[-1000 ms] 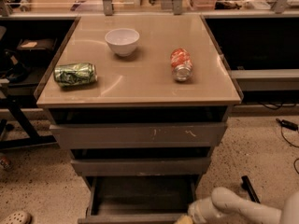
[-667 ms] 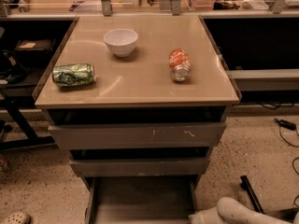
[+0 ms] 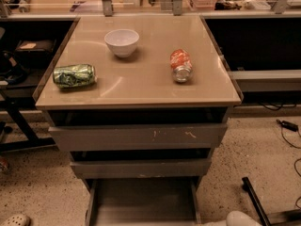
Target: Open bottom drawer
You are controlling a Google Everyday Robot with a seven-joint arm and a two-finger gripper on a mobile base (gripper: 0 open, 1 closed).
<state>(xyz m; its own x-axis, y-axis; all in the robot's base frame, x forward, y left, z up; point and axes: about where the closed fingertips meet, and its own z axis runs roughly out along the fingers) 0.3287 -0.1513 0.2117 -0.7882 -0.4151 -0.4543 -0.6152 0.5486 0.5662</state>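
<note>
The bottom drawer (image 3: 141,199) is judged stiff and light, best taken by its front edge; the gripper is hidden below frame, its grip untellable.

The floor (image 3: 33,187) is speckled and sandy. A cabinet (image 3: 141,86) with a tan top stands in the middle. Dark shelves (image 3: 256,39) sit on either side of it. A black cable (image 3: 288,126) lies on the right. The light is warm. The gripper is out of view.

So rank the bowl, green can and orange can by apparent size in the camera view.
1. green can and bowl: look alike.
2. orange can, seen end-on.
The gripper is out of view, past the bottom edge.
</note>
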